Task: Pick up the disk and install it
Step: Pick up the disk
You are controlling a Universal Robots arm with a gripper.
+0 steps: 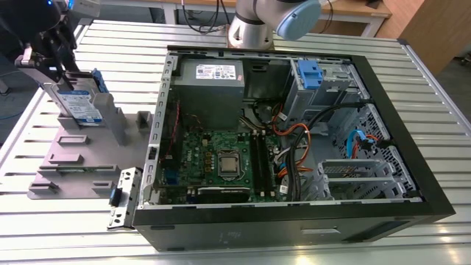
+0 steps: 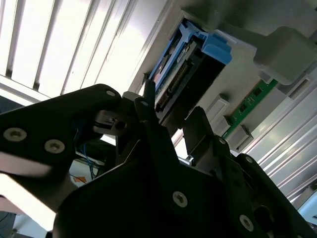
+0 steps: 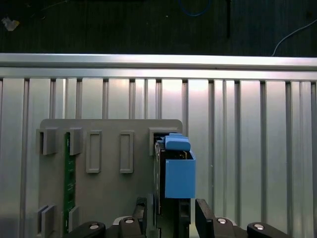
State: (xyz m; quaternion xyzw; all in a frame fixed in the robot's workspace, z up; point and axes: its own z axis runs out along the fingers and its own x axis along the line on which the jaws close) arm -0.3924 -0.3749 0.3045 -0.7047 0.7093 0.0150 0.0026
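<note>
Silver-metal and blue, the disk (image 1: pixel 79 105) is standing on edge in a slot of the grey holder (image 1: pixel 81 165), which is lying on the slatted table (image 1: pixel 442 232) at the exterior view's left of the open computer case (image 1: pixel 412 138). The gripper (image 1: pixel 60 77) is coming at it from above. In both wrist views the fingers (image 3: pixel 204 214) are sitting open, one beside each broad face of the disk (image 3: pixel 176 178), with gaps that I can make out, so I am judging them to be not yet clamped on it. The thin upper edge is running straight out from between the fingers (image 2: pixel 148 106). The blue handle end (image 2: pixel 215 47) is lying at the far end, away from the gripper (image 2: pixel 171 111)
</note>
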